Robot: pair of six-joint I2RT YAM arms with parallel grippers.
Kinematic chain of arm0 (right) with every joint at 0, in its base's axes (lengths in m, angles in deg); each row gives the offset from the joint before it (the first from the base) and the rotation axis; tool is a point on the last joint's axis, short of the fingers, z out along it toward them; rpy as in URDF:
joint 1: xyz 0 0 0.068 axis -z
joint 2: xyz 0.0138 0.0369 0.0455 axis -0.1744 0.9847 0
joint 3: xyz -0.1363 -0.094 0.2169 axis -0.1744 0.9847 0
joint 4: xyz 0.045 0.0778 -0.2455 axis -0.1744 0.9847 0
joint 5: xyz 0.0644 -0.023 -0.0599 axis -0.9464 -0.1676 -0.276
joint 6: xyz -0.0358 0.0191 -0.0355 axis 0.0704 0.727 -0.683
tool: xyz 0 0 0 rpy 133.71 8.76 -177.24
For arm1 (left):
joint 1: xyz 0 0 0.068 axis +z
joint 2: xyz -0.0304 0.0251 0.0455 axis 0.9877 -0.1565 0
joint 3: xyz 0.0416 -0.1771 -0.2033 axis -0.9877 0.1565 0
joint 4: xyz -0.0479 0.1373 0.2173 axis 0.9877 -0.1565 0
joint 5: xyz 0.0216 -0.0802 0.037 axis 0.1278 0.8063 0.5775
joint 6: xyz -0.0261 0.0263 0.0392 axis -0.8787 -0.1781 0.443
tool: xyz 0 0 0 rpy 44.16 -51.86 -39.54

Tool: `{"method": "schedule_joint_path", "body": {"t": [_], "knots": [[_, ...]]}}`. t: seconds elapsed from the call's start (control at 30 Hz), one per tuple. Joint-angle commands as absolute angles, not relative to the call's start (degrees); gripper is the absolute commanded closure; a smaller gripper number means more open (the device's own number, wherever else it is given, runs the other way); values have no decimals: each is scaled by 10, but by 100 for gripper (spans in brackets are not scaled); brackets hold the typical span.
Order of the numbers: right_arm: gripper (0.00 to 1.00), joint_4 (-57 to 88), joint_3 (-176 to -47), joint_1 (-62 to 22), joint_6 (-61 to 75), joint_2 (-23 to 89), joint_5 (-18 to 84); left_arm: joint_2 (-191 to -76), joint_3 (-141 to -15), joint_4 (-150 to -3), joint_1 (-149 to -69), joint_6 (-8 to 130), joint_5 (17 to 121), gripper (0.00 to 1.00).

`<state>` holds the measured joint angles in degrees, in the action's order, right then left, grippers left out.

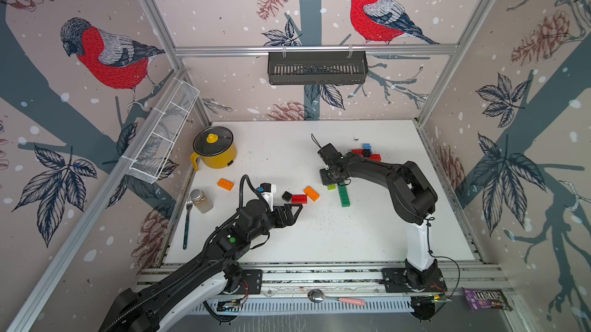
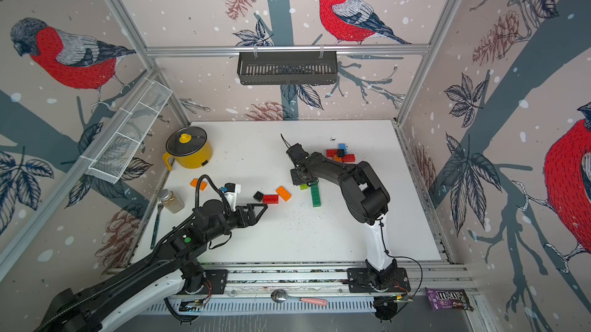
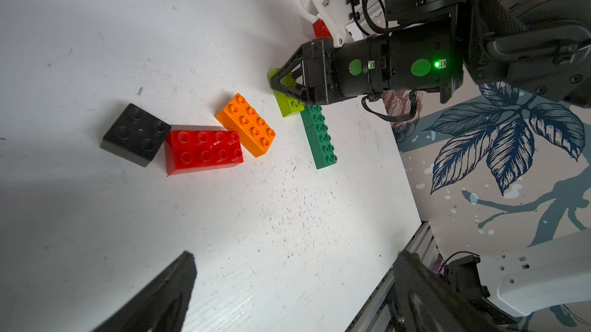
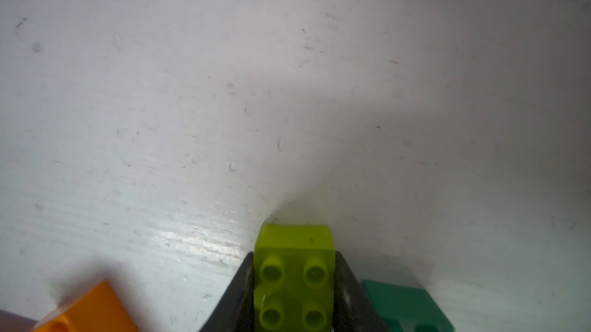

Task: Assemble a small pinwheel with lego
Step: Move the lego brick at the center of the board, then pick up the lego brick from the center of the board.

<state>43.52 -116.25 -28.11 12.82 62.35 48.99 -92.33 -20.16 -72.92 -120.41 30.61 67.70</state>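
The lime brick (image 4: 294, 277) sits studs up near the middle of the table (image 1: 319, 240), a little toward the right edge. Its end is just beside the far end of the dark green brick (image 1: 344, 196). The right end effector (image 3: 283, 85) pinches it across its narrow width, one dark finger on each long side and the brick's end poking out past the tips. Whether it has left the table I cannot tell.

The step in hand looks like picking up this brick to carry it to the half-built cluster of red, blue and black bricks (image 1: 367, 152) near the far edge toward the right corner. A straight vertical lift would keep the dark green brick from being dragged along. Holding the brick level would let its underside meet the studs squarely.

The right arm rises from the near edge, elbow high, forearm reaching inward, wrist bent so the fingers point down at the table.

The left arm lies low from the near left corner. Its left end effector (image 1: 295, 211) is spread wide and empty, aimed at the red brick (image 1: 299, 199), which has a black square brick (image 1: 287, 196) and an orange brick (image 1: 311, 193) against it.
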Motion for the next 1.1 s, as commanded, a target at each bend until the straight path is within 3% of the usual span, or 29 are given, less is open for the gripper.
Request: {"method": "schedule_joint_path", "body": {"t": [0.0, 0.27, 1.07], "knots": [[54, 433, -1155, -280, 146, 614, 490, -937, -208, -686, -1204, 306, 696, 3], [49, 435, -1144, -299, 156, 581, 491, -943, -202, -677, -1204, 304, 692, 3], [58, 453, -1157, -310, 163, 602, 520, -932, -192, -678, -1204, 307, 686, 3]]}}
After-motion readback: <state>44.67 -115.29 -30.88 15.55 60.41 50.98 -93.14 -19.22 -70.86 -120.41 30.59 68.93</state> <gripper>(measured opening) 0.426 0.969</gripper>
